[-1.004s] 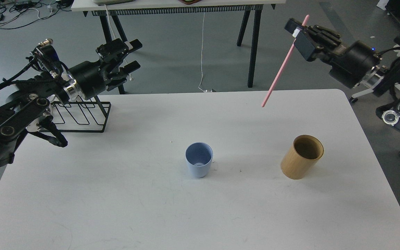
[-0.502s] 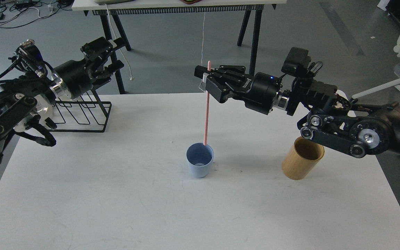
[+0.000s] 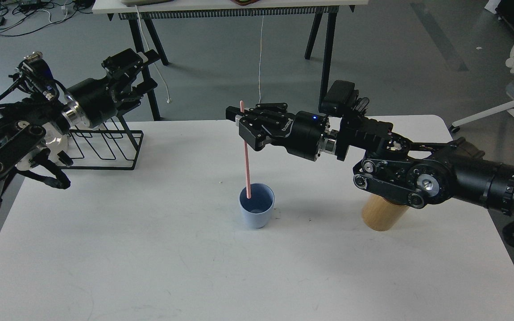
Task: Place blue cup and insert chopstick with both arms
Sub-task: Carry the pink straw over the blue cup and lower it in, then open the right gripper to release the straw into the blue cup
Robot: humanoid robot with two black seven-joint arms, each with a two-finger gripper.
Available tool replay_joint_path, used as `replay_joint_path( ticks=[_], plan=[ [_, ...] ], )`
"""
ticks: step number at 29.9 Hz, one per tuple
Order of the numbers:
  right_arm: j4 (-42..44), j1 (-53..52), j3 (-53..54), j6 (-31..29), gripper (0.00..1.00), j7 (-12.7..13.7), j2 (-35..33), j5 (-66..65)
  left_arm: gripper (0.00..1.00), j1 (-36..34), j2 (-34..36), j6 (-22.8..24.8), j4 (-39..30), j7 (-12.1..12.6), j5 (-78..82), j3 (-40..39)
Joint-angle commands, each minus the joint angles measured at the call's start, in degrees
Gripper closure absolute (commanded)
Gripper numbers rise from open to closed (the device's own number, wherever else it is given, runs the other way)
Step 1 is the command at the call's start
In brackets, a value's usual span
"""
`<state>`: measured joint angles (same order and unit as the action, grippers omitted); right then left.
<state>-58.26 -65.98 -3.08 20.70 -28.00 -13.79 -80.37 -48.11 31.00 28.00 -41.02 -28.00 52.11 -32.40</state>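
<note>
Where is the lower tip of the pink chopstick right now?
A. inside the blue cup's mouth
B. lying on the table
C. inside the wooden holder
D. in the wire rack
A: held by the right hand, the pink chopstick has its tip past the rim of the blue cup.

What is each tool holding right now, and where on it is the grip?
The right tool grips the pink chopstick near its top end, lower tip inside the blue cup. The left tool is open, holding nothing.
</note>
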Motion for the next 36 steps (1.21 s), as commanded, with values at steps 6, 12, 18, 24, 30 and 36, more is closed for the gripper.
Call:
replay_joint_path(
  ticks=[6, 12, 18, 24, 30, 36],
  plan=[
    [0.16, 0.15, -0.09, 0.13, 0.89, 0.0, 0.79, 0.04, 0.1, 0.03, -0.23, 0.0, 0.32, 0.0, 0.01, 0.05],
    [0.08, 0.15, -0.09, 0.39, 0.86, 0.0, 0.35, -0.05, 0.1, 0.03, -0.23, 0.0, 0.41, 0.0, 0.01, 0.05],
    [-0.01, 0.15, -0.17, 0.48, 0.82, 0.0, 0.08, -0.05, 0.09, 0.03, -0.23, 0.0, 0.41, 0.0, 0.01, 0.05],
    [-0.1, 0.07, -1.32, 1.44, 0.75, 0.0, -0.09, -0.05, 0.09, 0.03, -0.23, 0.0, 0.41, 0.0, 0.01, 0.05],
    [-0.1, 0.07, -2.11, 1.71, 0.71, 0.0, -0.09, -0.14, 0.09, 0.03, -0.32, 0.0, 0.41, 0.0, 0.01, 0.05],
    [-0.19, 0.07, -2.28, 2.15, 0.69, 0.0, -0.18, -0.14, 0.09, 0.03, -0.41, 0.0, 0.41, 0.0, 0.01, 0.05]
  ],
)
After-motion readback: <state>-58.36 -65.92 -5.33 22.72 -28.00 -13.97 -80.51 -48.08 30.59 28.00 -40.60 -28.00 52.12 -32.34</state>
